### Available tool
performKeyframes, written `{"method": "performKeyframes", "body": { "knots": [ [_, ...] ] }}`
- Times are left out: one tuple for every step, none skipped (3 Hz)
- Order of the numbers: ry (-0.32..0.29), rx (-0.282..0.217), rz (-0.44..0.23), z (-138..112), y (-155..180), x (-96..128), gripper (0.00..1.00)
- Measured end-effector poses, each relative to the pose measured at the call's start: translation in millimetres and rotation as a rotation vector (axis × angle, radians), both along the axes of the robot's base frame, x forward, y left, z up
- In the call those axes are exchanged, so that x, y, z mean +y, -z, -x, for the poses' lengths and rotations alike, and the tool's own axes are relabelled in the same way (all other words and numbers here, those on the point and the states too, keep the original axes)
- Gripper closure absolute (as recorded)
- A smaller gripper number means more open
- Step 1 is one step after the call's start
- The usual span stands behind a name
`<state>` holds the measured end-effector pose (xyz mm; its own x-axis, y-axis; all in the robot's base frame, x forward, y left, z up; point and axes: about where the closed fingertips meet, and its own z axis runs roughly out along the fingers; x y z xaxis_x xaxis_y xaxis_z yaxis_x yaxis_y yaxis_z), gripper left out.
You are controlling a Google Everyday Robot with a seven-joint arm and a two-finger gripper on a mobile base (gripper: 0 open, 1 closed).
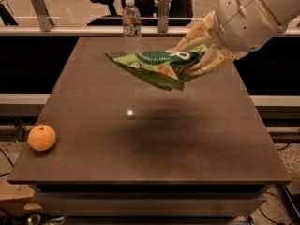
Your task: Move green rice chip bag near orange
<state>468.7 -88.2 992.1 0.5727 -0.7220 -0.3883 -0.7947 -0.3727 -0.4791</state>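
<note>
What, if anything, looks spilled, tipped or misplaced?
Nothing stands out. The gripper holds the crinkly light-green chip bag aloft over the dark table; the clear plastic water bottle stands upright at the far edge; the small round orange rests by the left edge.
</note>
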Motion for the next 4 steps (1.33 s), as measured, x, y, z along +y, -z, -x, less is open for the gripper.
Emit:
{"method": "performKeyframes", "body": {
  "knots": [
    [-0.073,0.065,-0.064,4,9,19,1.0],
    [-0.133,0.119,-0.115,8,17,36,1.0],
    [-0.183,0.158,-0.163,10,23,51,1.0],
    [-0.223,0.191,-0.213,5,29,64,1.0]
  ]
}}
